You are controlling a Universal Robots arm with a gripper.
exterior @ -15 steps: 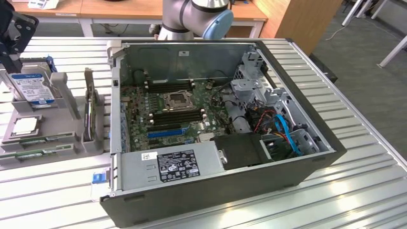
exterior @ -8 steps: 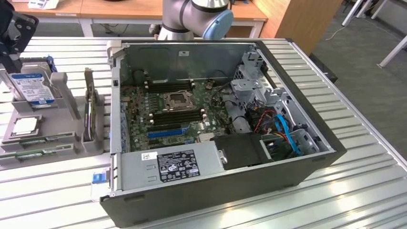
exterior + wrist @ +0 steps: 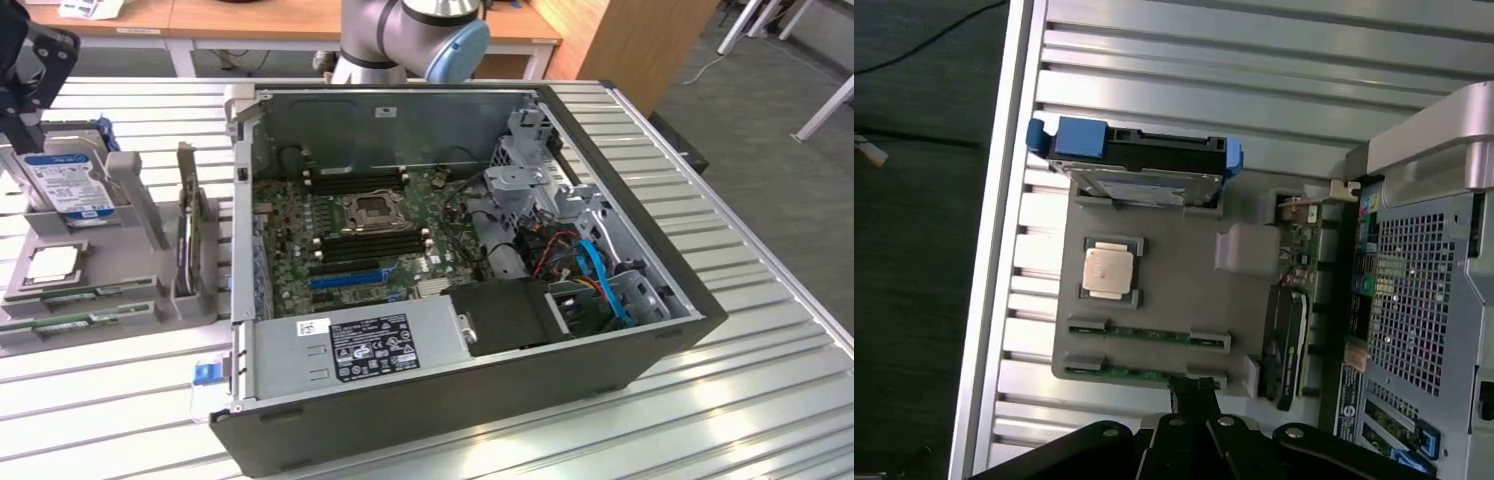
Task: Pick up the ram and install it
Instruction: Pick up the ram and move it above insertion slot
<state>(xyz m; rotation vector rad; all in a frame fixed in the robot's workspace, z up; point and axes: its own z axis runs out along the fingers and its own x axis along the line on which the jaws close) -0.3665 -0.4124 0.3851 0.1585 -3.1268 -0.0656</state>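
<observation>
**Gripper and ram.** The gripper (image 3: 1194,386) hangs over the grey holder (image 3: 1174,285), its jaws pressed together and pinching nothing. In the wrist view its tips sit over one end of a ram stick (image 3: 1134,374). A second ram stick (image 3: 1149,333) lies just beside the first, and both stand on edge in their own grooves in the holder.

**Likely hazards.**
- With the jaws together, a descent would probably press down on the board's top edge instead of straddling its faces.
- The two sticks lie close, so a slightly offset grasp could catch or drag the neighbour.
- A hold near one end may let the long stick tilt, and it could then meet a slot on the motherboard (image 3: 360,250) askew and jam.

**Count.**

| Thing | Number |
|---|---|
| Ram sticks | two |
| Hard drive (image 3: 1134,165), upright | one |
| Processor chip (image 3: 1112,270) | one |
| Expansion card (image 3: 1286,345), on edge | one |
| Open computer case (image 3: 400,430) on the slatted table (image 3: 747,400) | one |
| Ram slots beside the socket | number unclear |
</observation>
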